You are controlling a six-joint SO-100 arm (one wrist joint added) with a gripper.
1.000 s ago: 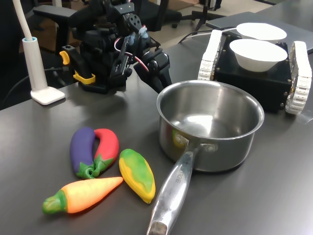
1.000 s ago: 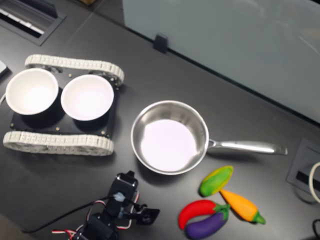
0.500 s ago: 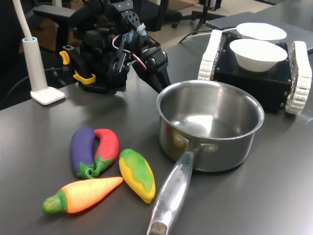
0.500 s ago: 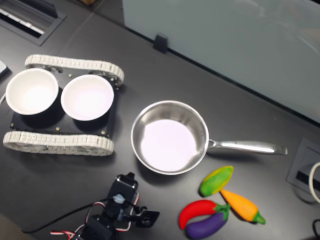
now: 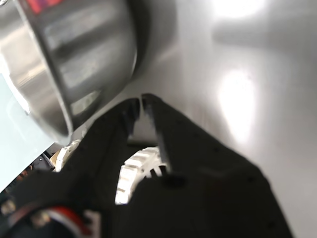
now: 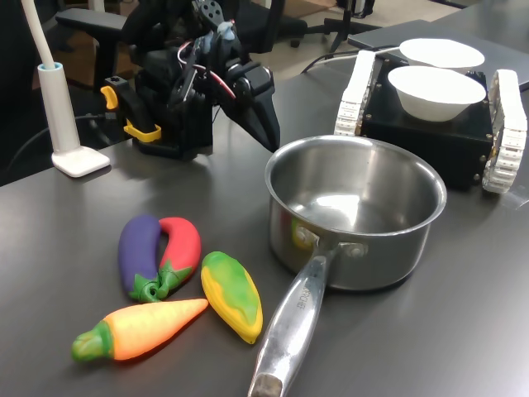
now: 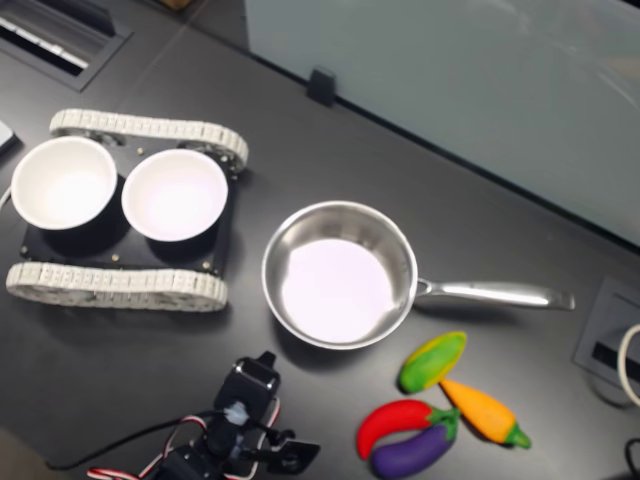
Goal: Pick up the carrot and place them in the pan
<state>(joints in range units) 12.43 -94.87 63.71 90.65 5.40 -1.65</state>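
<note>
Gripper: the gripper (image 6: 269, 136) is seen in the first exterior view raised above the table (image 6: 463, 331), just beside the far rim of the pan on the first exterior view's left. In the wrist view its black fingers (image 5: 163, 134) are drawn together to a narrow slit with nothing between them, so it is clenched and empty.
Carrot: the carrot (image 6: 140, 328) is laid flat on the table at the front in the first exterior view, green end toward the first exterior view's left, well apart from the gripper. In the second exterior view it (image 7: 485, 412) is found below the pan handle.
Pan: the pan (image 6: 355, 211) is stood upright and empty near the table's middle, its long handle (image 6: 289, 331) pointed toward the camera in the first exterior view.
Other toys: a yellow-green corn toy (image 6: 231, 294) is placed just beside the carrot's tip; a red pepper toy (image 6: 180, 248) and a purple eggplant toy (image 6: 136, 252) are laid touching each other.
Background: two white bowls (image 6: 434, 91) are carried on a tracked black base (image 6: 430, 136) behind the pan.
</note>
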